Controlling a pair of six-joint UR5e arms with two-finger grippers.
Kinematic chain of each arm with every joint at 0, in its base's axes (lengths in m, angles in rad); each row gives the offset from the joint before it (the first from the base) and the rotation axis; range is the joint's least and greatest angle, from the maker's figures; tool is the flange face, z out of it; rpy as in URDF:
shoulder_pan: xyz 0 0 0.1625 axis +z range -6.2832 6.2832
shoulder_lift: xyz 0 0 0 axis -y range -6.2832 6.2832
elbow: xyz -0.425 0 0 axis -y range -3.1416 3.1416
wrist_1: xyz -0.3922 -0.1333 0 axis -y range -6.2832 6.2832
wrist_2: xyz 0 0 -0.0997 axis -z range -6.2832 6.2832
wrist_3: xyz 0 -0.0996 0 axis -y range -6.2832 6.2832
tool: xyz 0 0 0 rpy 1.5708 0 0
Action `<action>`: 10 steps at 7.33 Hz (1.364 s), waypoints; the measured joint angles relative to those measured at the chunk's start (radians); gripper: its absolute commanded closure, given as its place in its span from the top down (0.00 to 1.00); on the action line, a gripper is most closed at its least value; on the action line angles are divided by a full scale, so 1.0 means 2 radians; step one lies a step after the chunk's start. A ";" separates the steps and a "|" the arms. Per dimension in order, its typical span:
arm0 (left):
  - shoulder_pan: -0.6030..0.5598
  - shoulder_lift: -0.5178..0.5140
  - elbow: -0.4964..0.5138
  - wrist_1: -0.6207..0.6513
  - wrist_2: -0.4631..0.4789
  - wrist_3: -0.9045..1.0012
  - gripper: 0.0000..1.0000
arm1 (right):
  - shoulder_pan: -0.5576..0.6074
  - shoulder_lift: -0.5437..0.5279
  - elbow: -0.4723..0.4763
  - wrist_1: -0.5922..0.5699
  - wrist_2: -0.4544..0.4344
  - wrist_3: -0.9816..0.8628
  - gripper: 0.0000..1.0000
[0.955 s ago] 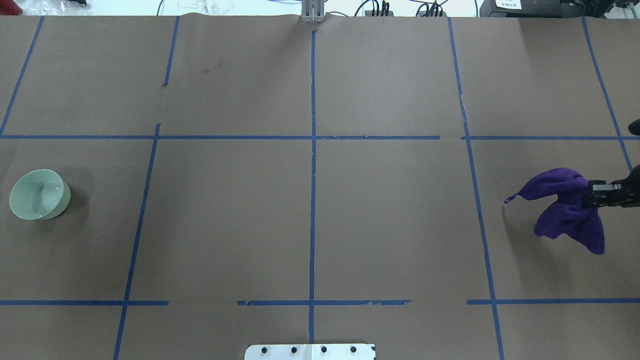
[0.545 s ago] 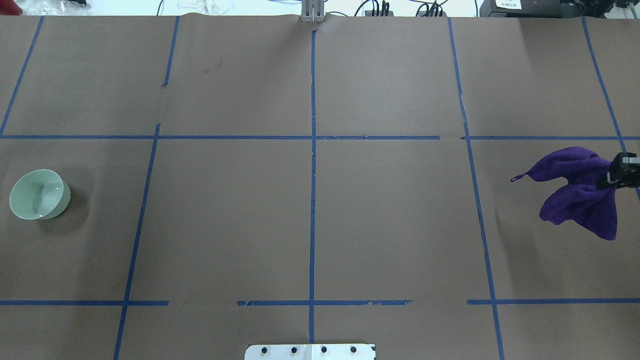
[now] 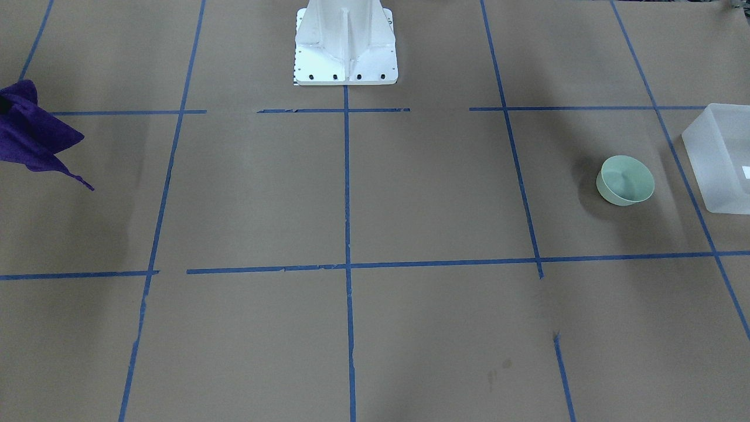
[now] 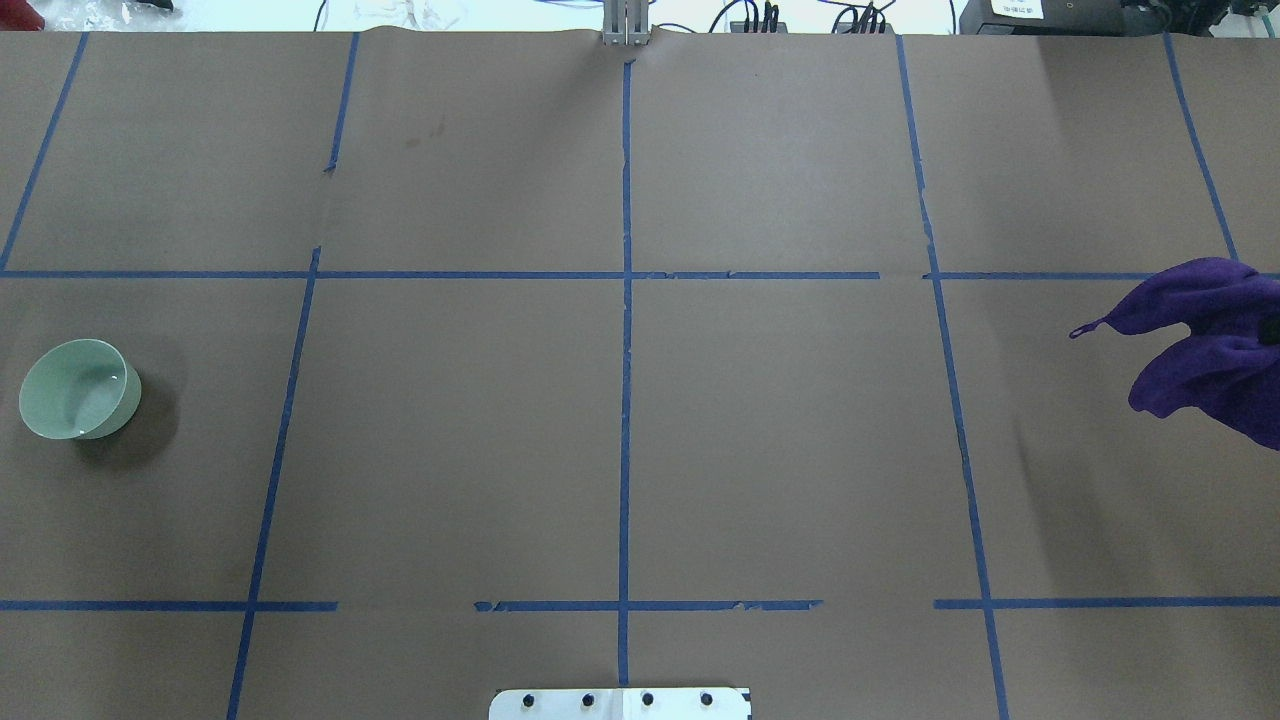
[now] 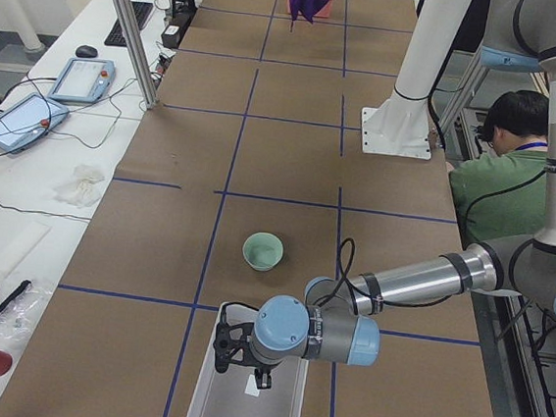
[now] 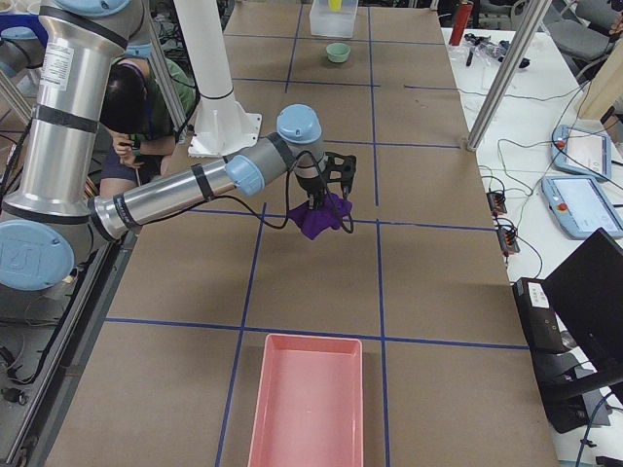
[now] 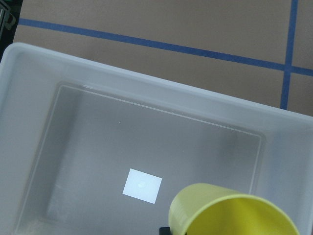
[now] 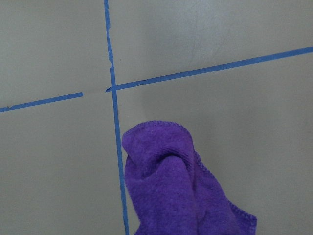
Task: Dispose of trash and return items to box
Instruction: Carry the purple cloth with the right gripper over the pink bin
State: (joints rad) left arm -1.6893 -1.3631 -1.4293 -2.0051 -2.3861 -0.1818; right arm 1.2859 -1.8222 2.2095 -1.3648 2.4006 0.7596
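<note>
Two items belong in the box and neither looks home yet, so I judge the job under halfway: cup to let go, bowl to fetch, cloth to drop. Nearest, at the table's left end, the left gripper point(image 5: 240, 365) hangs over the box point(image 7: 146, 87). The yellow cup point(image 7: 230, 213) sits close under its wrist camera, tilted and looming large against the box floor and its white label point(image 7: 142, 186). The fingertips just show at that picture's bottom edge, at the cup's rim, so I read them as closed on the cup from that and from how high it rides. The cup is near one box wall, so lowering it should want a little care with the rim. Just beside the box, on the table point(image 4: 780, 450), the mint bowl point(image 4: 78, 388) stands upright and apart from the box wall, with room all round for a grasp. Beyond it runs a wide stretch of brown paper carrying only blue tape lines, with the white robot base point(image 3: 345, 47) at the robot's side. Farther on, the right gripper point(image 6: 327, 197) is clamped on a purple cloth point(image 4: 1205, 340) that hangs off the surface, its shadow apart from it. Farthest, a pink tray point(image 6: 307, 404) lies at the table's right end near the edge; the cloth is short of it, not above it.
</note>
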 measured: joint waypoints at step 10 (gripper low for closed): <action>0.102 0.002 0.021 -0.071 -0.007 -0.075 0.54 | 0.105 0.000 0.026 -0.144 0.002 -0.202 0.00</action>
State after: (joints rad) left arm -1.4855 -1.3600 -1.3865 -2.1475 -2.4008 -0.3316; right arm 1.4968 -1.8226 2.2606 -1.6526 2.4041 0.3555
